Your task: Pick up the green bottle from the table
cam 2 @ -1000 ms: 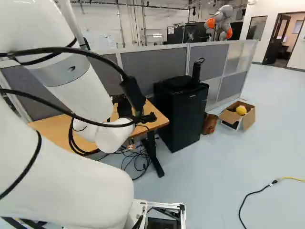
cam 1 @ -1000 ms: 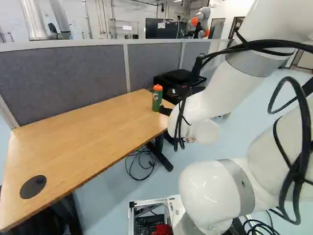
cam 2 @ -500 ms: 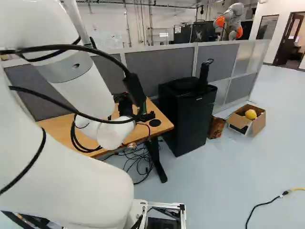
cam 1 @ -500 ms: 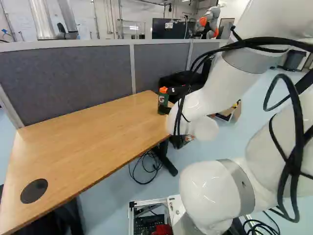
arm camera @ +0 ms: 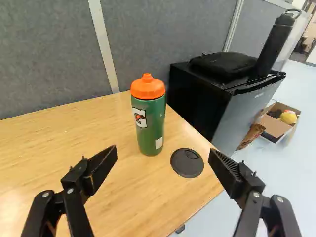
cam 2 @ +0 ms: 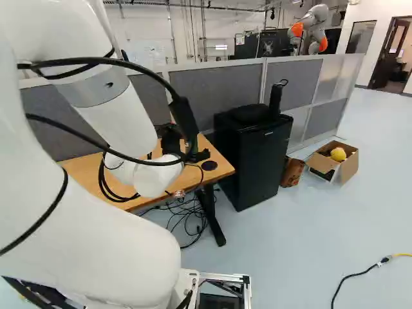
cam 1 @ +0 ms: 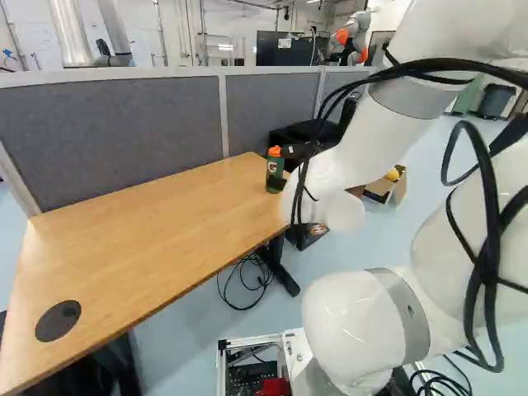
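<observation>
Green bottle (cam 1: 274, 175) with orange lid in left base view — upright on far end of wooden table (cam 1: 148, 223), near grey partition (cam 1: 99, 132), just beside white arm (cam 1: 355, 157) as seen there. Another robot (cam 1: 357, 29) beyond partition. Right base view: black gripper (cam 2: 188, 143) at far part of table, partly behind black cable (cam 2: 129, 65); bottle mostly hidden. Black fridge (cam 2: 257, 158) near table end, dark flask (cam 2: 275, 100) and black bag (cam 2: 250, 114) on top. Open cardboard box (cam 2: 347, 168) on floor (cam 2: 290, 244), yellow item (cam 2: 338, 154) inside. Wrist view: gripper (arm camera: 163, 151) spread wide, bottle ahead, roughly centred between lines of fingers (arm camera: 100, 170) — apart from both. Round black cap (arm camera: 187, 163) on table, just beside foot of bottle.
</observation>
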Robot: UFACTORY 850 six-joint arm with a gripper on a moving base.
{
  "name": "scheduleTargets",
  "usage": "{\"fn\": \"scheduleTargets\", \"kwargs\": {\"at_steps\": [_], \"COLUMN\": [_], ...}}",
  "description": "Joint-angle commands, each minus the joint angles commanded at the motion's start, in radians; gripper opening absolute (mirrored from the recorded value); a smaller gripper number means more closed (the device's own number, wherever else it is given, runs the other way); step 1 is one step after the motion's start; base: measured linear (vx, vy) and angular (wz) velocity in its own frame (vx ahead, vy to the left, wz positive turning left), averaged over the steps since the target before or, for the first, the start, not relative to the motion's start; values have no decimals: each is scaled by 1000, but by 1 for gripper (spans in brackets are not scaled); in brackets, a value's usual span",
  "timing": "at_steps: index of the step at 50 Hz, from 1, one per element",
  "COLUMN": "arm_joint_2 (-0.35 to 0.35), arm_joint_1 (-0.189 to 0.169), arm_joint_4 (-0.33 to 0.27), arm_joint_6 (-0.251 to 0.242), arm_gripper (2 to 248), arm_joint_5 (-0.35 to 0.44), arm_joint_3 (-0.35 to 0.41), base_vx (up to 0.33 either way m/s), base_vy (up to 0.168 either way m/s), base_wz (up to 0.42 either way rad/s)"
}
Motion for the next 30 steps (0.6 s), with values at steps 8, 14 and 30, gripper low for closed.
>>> {"fn": "scheduleTargets", "kwargs": {"at_steps": [8, 14, 30], "arm_joint_2": [-47, -87, -173], "arm_joint_1": [0, 0, 0], "arm_joint_4": [0, -1, -26], "arm_joint_6": [0, 0, 0], "arm_gripper": [247, 247, 247], "arm_joint_5": [0, 1, 47], "arm_joint_3": [-32, -55, -95], "base_vx": [0, 0, 0], "base_vy": [0, 0, 0], "base_wz": [0, 0, 0]}}
